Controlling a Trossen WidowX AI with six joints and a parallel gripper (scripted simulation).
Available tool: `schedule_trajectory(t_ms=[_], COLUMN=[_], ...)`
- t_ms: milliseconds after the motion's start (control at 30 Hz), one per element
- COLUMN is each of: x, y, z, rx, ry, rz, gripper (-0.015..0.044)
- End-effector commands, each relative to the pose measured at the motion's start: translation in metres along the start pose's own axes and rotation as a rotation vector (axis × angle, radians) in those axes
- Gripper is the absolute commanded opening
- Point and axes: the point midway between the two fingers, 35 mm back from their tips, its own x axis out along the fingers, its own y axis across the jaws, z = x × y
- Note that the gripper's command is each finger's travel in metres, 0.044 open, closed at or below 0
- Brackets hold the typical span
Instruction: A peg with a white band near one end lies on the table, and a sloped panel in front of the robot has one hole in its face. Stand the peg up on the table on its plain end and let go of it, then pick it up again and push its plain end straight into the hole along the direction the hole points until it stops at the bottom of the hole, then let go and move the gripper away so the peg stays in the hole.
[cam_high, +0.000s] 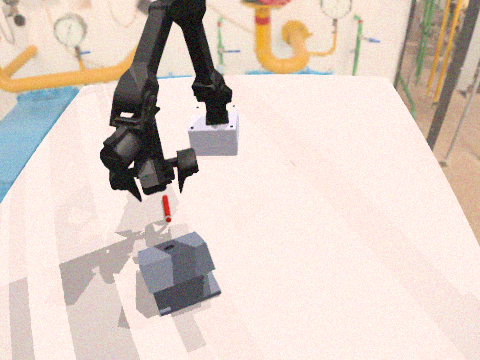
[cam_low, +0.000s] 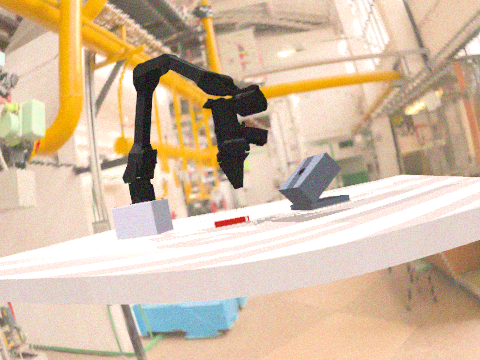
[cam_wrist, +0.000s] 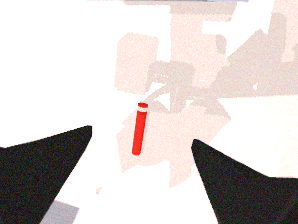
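A red peg (cam_high: 166, 207) (cam_low: 231, 221) (cam_wrist: 139, 131) lies on its side on the table; its white band is at the end nearer the sloped panel. The sloped panel (cam_high: 186, 264) (cam_low: 316, 178) is a grey-blue block on a base plate, with one dark hole (cam_high: 170, 247) (cam_low: 301, 171) in its upper face. My gripper (cam_high: 161, 196) (cam_low: 238, 187) (cam_wrist: 143, 137) is open and empty. It points down and hangs above the peg; in the wrist view the peg shows between the two fingertips, well below them.
The arm's pale base block (cam_high: 214, 142) (cam_low: 144, 220) stands on the table (cam_high: 325, 225) (cam_low: 280, 260) behind the peg. The panel stands on the peg's other side, close to its banded end. Shadows of the arm fall over the table around the peg and panel.
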Motion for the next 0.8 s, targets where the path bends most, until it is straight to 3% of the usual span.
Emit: schedule_trajectory(t_ms=[0,767], x=[0.004,0.042], y=[0.002,0.001], z=[-0.001,0.000], rx=[-0.005,-0.005], ry=[0.001,0.001], rz=[0.010,0.010], gripper=[0.0440,0.0440])
